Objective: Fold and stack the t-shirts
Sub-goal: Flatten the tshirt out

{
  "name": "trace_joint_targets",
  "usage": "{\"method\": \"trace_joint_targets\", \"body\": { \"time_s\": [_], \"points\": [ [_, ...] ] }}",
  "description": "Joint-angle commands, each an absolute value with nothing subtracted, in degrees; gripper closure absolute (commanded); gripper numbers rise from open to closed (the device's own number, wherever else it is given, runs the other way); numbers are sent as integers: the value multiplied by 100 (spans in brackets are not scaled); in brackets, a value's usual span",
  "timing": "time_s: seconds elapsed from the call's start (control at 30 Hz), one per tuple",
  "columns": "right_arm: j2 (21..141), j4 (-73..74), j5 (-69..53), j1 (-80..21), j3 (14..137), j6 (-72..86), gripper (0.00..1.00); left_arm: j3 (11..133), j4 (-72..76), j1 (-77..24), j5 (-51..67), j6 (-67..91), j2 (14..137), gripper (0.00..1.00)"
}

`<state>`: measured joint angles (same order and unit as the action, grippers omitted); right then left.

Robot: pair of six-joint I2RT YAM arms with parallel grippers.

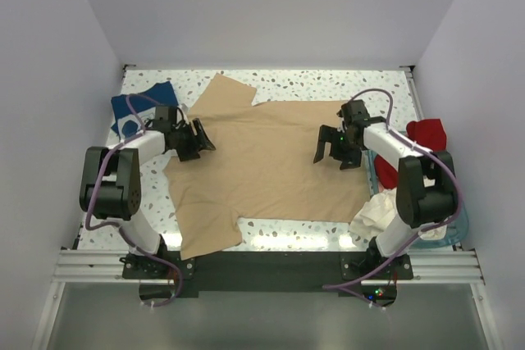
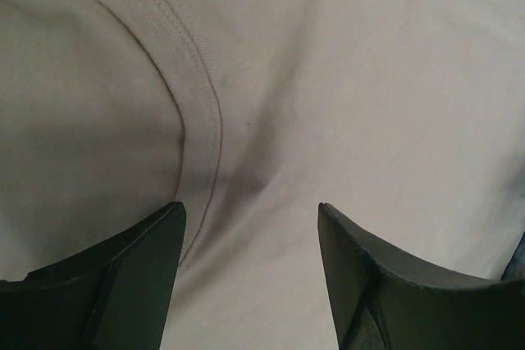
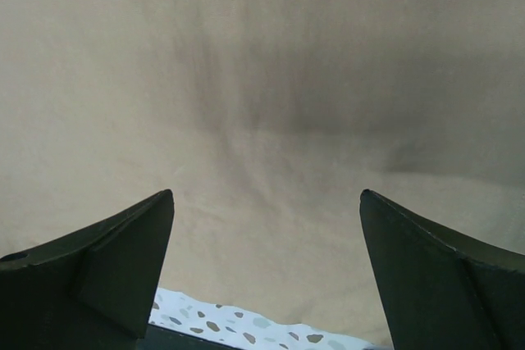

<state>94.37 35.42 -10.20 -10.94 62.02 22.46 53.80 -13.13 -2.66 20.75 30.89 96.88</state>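
Note:
A tan t-shirt (image 1: pixel 262 165) lies spread flat across the middle of the table, its collar toward the left. My left gripper (image 1: pixel 199 141) hovers open just over that collar; in the left wrist view the ribbed neckline (image 2: pixel 193 112) curves past the open left gripper (image 2: pixel 250 211). My right gripper (image 1: pixel 332 156) stands wide open over the shirt's right edge, and the right wrist view shows mostly tan cloth (image 3: pixel 262 104) between the right gripper (image 3: pixel 267 198) jaws. A navy t-shirt (image 1: pixel 135 112) lies at the back left. A red t-shirt (image 1: pixel 426 131) and a cream-white t-shirt (image 1: pixel 377 211) sit at the right.
A teal plastic basket (image 1: pixel 456 223) stands at the table's right edge, holding the red and cream-white cloth. Speckled tabletop (image 1: pixel 328 84) shows behind the tan shirt and along the front edge (image 3: pixel 246 329). White walls close in the back and both sides.

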Motion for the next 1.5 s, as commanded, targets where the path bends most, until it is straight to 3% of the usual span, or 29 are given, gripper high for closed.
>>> {"method": "trace_joint_targets", "body": {
  "time_s": [0.0, 0.4, 1.03, 1.27, 1.47],
  "points": [
    [9659, 3393, -993, -1099, 6231, 2390, 2, 5405, -923, -281, 2136, 3146, 9922, 29],
    [10599, 3550, -914, -1099, 6846, 2443, 2, 6441, -1019, -272, 1943, 3217, 11065, 29],
    [12164, 4306, -984, -1107, 9105, 2496, 2, 9579, -1846, -281, 1529, 2786, 12964, 29],
    [12155, 4579, -1186, -1099, 9632, 2356, 2, 9493, -1583, -580, 1425, 2505, 12192, 30],
    [11962, 4799, -1239, -1099, 9861, 2285, 2, 7965, -1371, -896, 511, 2408, 10418, 30]
  ]
}}
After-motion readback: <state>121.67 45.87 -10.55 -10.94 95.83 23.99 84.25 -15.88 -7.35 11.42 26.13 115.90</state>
